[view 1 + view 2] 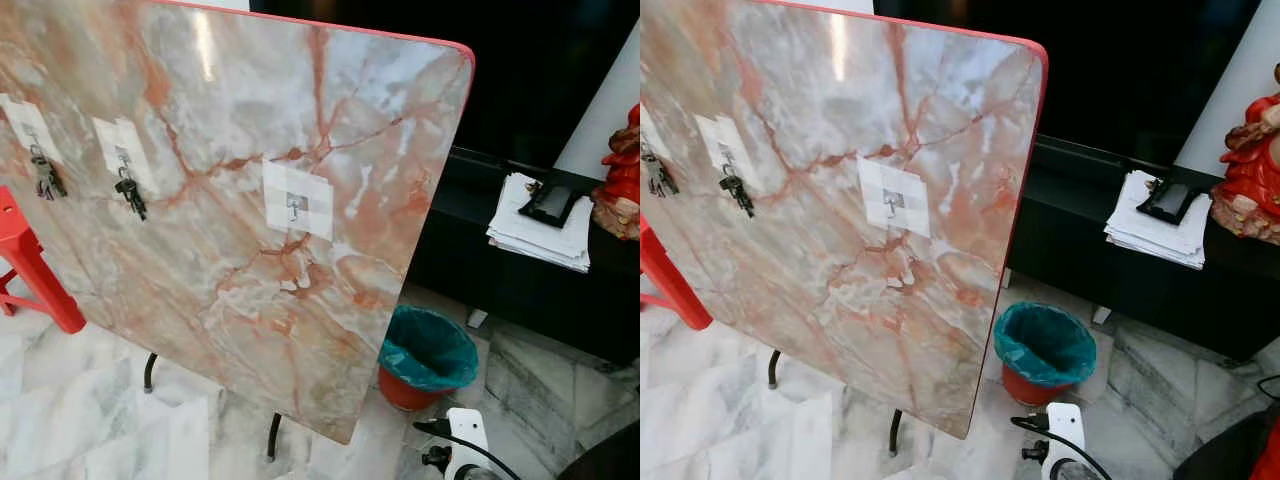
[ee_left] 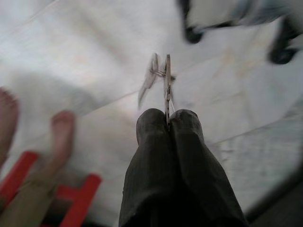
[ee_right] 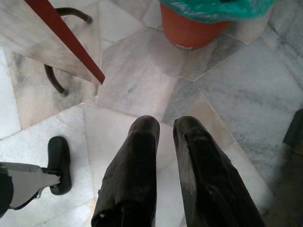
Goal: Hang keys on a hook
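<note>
One hook (image 1: 296, 207) near the marble board's (image 1: 400, 120) right edge is free; left gripper (image 2: 166, 124), jaws clamping keys (image 2: 158, 78), should lift there; right gripper (image 3: 165, 130) slightly parted.

A marble-patterned tabletop (image 1: 260, 190) with a red rim stands tipped up on edge, its dark curved legs (image 1: 150, 372) resting on the pale marble floor (image 1: 80, 420). Three white adhesive patches carry hooks on its face: the two towards the left each hold a bunch of dark keys (image 1: 130, 192), while the hook (image 1: 296, 206) near the middle is bare. On the floor just beside the tabletop's lower corner sits an orange bin (image 1: 425, 358) lined with a teal bag. A red stool (image 1: 35, 265) stands on the floor at the left. A black low shelf (image 1: 480, 260) behind bears a stack of white papers (image 1: 535, 235).
</note>
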Available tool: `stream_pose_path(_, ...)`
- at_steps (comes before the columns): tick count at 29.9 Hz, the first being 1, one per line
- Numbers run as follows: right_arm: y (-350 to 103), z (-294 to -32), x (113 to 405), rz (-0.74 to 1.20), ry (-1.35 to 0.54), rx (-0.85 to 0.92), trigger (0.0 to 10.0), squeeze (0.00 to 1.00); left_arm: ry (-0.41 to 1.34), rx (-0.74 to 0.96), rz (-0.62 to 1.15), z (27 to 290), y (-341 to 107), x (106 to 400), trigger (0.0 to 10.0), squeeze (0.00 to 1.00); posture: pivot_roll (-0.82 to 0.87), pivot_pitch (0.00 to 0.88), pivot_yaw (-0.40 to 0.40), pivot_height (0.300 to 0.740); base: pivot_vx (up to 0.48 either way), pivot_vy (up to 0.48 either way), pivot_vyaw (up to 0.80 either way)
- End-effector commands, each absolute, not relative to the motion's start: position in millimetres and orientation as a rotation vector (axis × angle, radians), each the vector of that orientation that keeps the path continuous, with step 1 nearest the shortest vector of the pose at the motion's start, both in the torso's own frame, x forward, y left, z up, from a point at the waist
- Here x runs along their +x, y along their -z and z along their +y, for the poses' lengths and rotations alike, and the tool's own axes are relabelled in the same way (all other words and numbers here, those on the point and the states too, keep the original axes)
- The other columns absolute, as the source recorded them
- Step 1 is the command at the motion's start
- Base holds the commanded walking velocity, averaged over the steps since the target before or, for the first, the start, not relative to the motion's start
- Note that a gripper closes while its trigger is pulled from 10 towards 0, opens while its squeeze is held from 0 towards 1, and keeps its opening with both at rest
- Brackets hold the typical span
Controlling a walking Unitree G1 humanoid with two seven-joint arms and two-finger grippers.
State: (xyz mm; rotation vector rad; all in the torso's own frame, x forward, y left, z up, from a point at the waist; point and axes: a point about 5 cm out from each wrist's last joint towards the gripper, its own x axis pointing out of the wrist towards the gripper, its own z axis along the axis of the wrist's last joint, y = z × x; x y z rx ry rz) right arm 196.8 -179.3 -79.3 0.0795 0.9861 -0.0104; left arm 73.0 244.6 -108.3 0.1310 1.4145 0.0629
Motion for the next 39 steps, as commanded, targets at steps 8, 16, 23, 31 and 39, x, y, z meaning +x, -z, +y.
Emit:
stream_pose_path(8, 80, -168, 198, 0.997, 0.005, 0.085, 10.0, 0.00, -0.044, 0.193, 1.508, 255, 111, 42, 10.0, 0.00, 0.17, 0.018, -0.076, 0.740, 0.000, 0.000, 0.00)
stream_pose_path(16, 82, -169, 193, 1.006, -0.004, 0.092, 10.0, 0.00, -0.042, 0.265, 1.577, 269, 108, 28, 10.0, 0.00, 0.18, 0.017, -0.078, 0.740, 0.000, 0.000, 0.00)
stream_pose_path(23, 82, -169, 193, 1.004, -0.004, 0.095, 10.0, 0.00, -0.030, 0.407, 1.557, 285, 103, 28, 10.0, 0.00, 0.17, 0.020, -0.079, 0.740, 0.000, 0.000, 0.00)
stream_pose_path(31, 82, -170, 193, 1.004, -0.004, 0.094, 10.0, 0.00, -0.178, 0.473, 1.444, 299, 96, 38, 10.0, 0.00, 0.17, 0.026, -0.084, 0.740, 0.000, 0.000, 0.00)
stream_pose_path(39, 82, -171, 193, 1.002, -0.006, 0.089, 10.0, 0.00, -0.240, 0.552, 1.180, 301, 83, 101, 10.0, 0.00, 0.17, 0.028, -0.086, 0.740, 0.000, 0.000, 0.00)
